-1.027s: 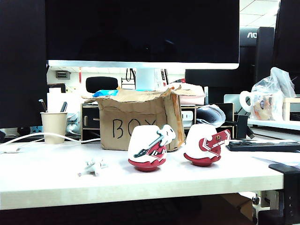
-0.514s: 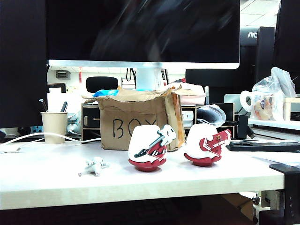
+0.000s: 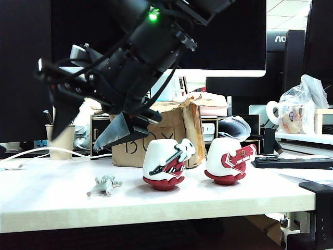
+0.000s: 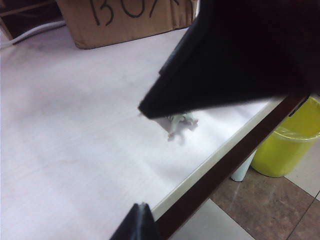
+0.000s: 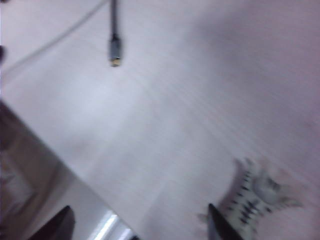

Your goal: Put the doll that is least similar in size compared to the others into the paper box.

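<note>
The doll [image 3: 104, 185], a tiny pale grey figurine with splayed limbs, lies on the white table [image 3: 208, 203] near its front left. My right gripper [image 3: 75, 143] reaches across from the upper right and hangs open above the doll, not touching it. In the right wrist view the doll [image 5: 255, 195] lies just beyond one of the spread fingers [image 5: 220, 225]. The paper box [image 3: 171, 122], brown with handwritten letters, stands behind the doll and is partly hidden by the arm. My left gripper [image 4: 141, 207] is shut and empty, low near the table's front edge, with the doll [image 4: 181, 122] ahead of it.
Two egg-shaped white dolls with red bases [image 3: 165, 166] [image 3: 226, 160] stand in front of the box. A beige paper cup [image 3: 62, 148] and a white cable [image 3: 26, 152] are at the back left. A cable plug [image 5: 114, 50] lies on the table. A yellow bin [image 4: 290, 140] stands on the floor.
The right arm has swung into view from the upper right, and its gripper now hangs open over the doll. The doll and the other objects have not moved.
</note>
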